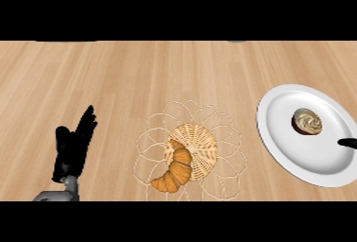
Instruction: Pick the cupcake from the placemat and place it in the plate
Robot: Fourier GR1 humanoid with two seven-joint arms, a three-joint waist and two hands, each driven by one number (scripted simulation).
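Resting at lower left, the left hand (72, 147) is seen with straight fingers, holding nothing. Of the right hand (347, 142) only a black tip shows, so its state cannot be told. Already on the plate (279, 142), the cupcake (307, 121) is judged light and soft; its wrapper sides would be gripped, not the frosting.

Left hand (73, 146) at lower left of head view, black fingers straight and pointing up, at rest, grey wrist entering from lower edge. Right hand (347, 142) barely visible at right edge: only one dark fingertip shows, pose unclear.
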